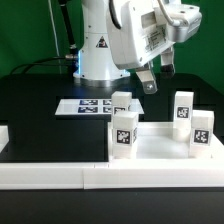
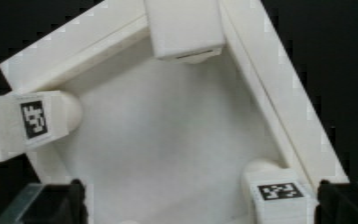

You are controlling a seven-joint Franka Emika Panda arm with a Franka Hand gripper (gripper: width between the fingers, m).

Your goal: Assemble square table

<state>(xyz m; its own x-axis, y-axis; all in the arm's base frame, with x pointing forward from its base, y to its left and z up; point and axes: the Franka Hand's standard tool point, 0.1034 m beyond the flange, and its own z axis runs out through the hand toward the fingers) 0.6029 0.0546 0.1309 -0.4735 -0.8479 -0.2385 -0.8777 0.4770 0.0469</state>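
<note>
The white square slab (image 1: 155, 147) lies flat against the white bar fence, with four tagged white legs standing upright at its corners: front left (image 1: 122, 133), back left (image 1: 120, 103), back right (image 1: 182, 108) and front right (image 1: 200, 131). I cannot tell how firmly they are seated. My gripper (image 1: 157, 75) hangs open and empty above the slab, touching nothing. In the wrist view the slab (image 2: 167, 120) fills the middle, with three legs showing (image 2: 27, 122), (image 2: 194, 30), (image 2: 279, 190). The open gripper (image 2: 194, 212) has one dark finger at each lower corner.
The long white bar fence (image 1: 60, 176) runs along the front and wraps the slab's sides; it also shows in the wrist view (image 2: 87, 50). The marker board (image 1: 85, 105) lies flat on the black table behind the slab, near the robot base (image 1: 95, 55).
</note>
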